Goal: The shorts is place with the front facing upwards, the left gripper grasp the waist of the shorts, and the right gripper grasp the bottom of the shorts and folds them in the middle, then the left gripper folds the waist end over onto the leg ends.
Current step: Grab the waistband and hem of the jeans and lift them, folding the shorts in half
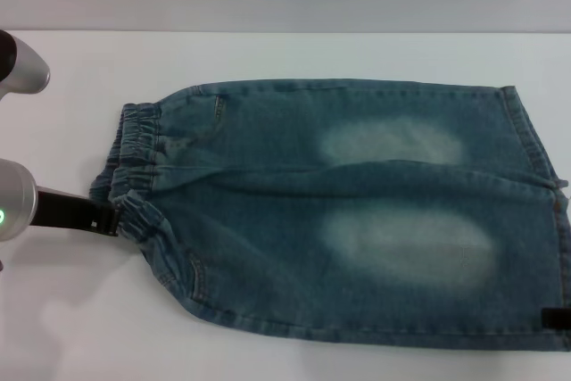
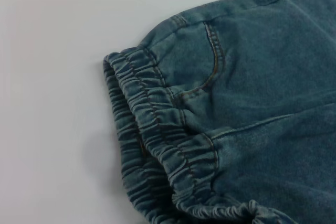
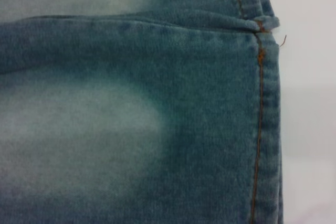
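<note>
The blue denim shorts [image 1: 339,211] lie flat on the white table, with two pale faded patches facing up. The ruffled elastic waist [image 1: 134,167] is at the left and the straight leg hems, the bottom of the shorts [image 1: 535,158], are at the right. My left gripper [image 1: 105,219] reaches in from the left and its black tip meets the near part of the waistband. The left wrist view shows the puckered waist [image 2: 157,129] and a pocket seam [image 2: 210,61] close up. Only a black bit of my right gripper [image 1: 557,318] shows, at the near right hem corner. The stitched hem [image 3: 265,119] runs down the right side of the right wrist view.
The white table [image 1: 285,55] extends behind the shorts and to their left. A silver arm segment [image 1: 18,64] sits at the far left edge, above the left arm's silver link [image 1: 13,207] with its green light.
</note>
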Controlling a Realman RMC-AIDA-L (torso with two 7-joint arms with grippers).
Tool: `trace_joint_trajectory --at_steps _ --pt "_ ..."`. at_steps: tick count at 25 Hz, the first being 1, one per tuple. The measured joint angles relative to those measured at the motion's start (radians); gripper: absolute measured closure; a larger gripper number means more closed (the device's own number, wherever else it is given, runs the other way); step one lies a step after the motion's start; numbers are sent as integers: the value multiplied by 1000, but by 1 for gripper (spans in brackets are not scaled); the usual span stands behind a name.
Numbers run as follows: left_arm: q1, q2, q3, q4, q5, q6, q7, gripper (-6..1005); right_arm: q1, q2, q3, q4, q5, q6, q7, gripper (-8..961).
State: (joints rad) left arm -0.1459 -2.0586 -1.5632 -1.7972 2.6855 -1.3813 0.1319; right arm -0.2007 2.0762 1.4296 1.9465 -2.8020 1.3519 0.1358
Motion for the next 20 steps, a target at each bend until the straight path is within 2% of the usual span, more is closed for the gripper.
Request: trace_joint_trajectory --at_steps 20 --pt "0 0 0 -1 -1 -1 0 994 17 -5 -2 -25 4 19 -6 440"
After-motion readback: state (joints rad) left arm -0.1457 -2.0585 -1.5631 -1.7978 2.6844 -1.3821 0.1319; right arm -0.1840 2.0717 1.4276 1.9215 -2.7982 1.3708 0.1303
